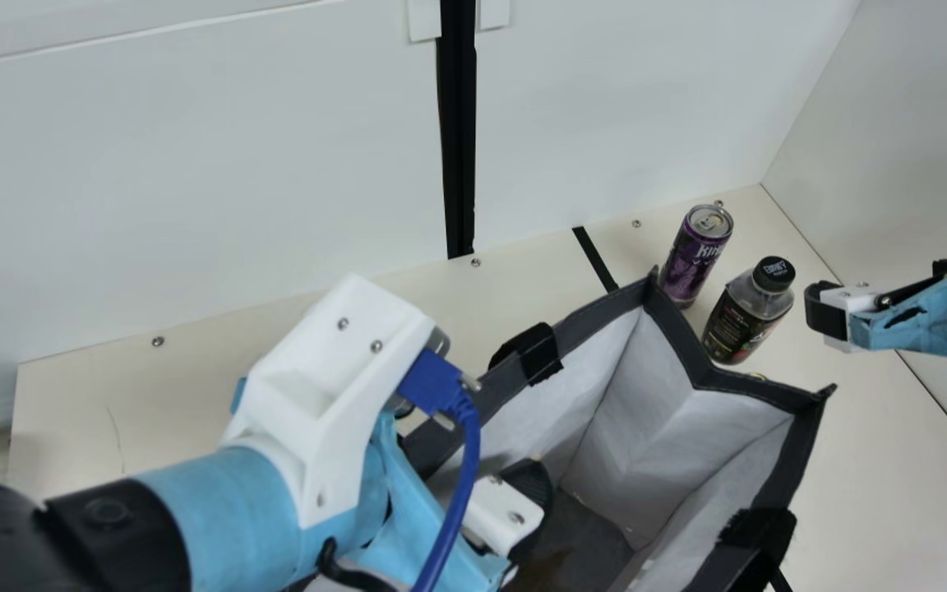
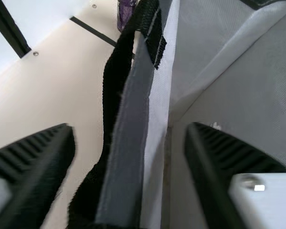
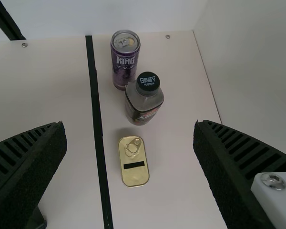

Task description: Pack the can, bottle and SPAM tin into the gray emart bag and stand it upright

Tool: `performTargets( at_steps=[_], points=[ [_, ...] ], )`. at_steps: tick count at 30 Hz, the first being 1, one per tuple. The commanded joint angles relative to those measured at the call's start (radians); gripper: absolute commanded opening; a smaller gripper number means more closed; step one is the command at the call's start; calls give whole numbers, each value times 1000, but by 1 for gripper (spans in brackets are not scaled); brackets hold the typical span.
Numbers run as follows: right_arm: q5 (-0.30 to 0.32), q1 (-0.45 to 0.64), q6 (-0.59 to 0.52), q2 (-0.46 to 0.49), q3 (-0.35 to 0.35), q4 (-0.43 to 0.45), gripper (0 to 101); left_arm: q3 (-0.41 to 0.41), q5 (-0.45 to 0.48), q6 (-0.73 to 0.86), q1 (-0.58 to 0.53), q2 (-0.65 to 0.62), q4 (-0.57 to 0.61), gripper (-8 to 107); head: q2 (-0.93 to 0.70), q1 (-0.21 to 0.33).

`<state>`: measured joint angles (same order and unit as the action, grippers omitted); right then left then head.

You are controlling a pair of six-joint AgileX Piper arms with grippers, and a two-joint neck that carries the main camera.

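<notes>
Evidently, nothing had been packed: the can (image 1: 691, 259) and the bottle (image 1: 749, 316) stood close together on the table (image 1: 893, 469), near the far end of the bag (image 1: 675, 329), and the SPAM tin (image 3: 133, 162) lay flat near the bottle, ring pull up. The bag stood upright, mouth spread. The left claw (image 2: 131, 130) was spread wide astride its side wall, one finger inside and one outside, gripping nothing. The right claw (image 3: 129, 124) was wide and empty too.

The soft wall looked the likeliest trouble. If the left claw closed off-centre, it could pinch only the black handle (image 2: 157, 45) or miss the rim, and a hard pull might fold the mouth or tip the bag. Dragged towards the can, the bag could topple it into the bottle. The right claw, coming down too wide between those two, might knock over the neighbour it wasn't after. The tin sat low, so fingertips set too high would slip off its edges, and set too low would scrape the table.
</notes>
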<state>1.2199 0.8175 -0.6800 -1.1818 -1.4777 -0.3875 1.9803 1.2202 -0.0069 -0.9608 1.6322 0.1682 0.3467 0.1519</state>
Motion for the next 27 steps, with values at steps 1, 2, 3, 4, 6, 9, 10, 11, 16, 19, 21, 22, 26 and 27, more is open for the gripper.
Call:
performTargets(
  at_steps=[1,2,3,4,6,9,10,11,16,19,21,22,26,27],
  points=[
    [0,0,0,0,0,0,95,-3,0,0,-2,2,4,43,2,23],
    [0,0,0,0,0,0,95,-5,0,0,-1,3,6,37,2,23],
    [0,0,0,0,0,0,95,-6,0,0,-1,3,8,30,2,23],
    [0,0,0,0,0,0,95,-9,0,0,-1,2,10,23,2,23],
    [0,0,0,0,0,0,95,-13,0,-2,1,-1,14,10,2,23],
    [0,0,0,0,0,0,95,-20,0,-5,5,-9,18,-8,2,23],
    [0,0,0,0,0,0,95,-23,0,-7,7,-13,20,-8,2,23],
    [0,0,0,0,0,0,95,-25,0,-10,10,-17,21,-8,2,23],
    [0,0,0,0,0,0,95,-37,0,-31,30,-42,24,-8,2,23],
    [0,0,0,0,0,0,95,-42,0,-48,43,-60,13,-8,2,23],
    [0,0,0,0,0,0,95,-46,0,-61,50,-73,1,-8,2,23],
    [0,0,0,0,0,0,95,-48,0,-68,54,-80,-6,-8,2,23],
    [0,0,0,0,0,0,95,-55,0,-96,68,-107,-40,-8,2,23],
    [0,0,0,0,0,0,95,-56,0,-103,72,-113,-50,-8,2,23]
  ],
)
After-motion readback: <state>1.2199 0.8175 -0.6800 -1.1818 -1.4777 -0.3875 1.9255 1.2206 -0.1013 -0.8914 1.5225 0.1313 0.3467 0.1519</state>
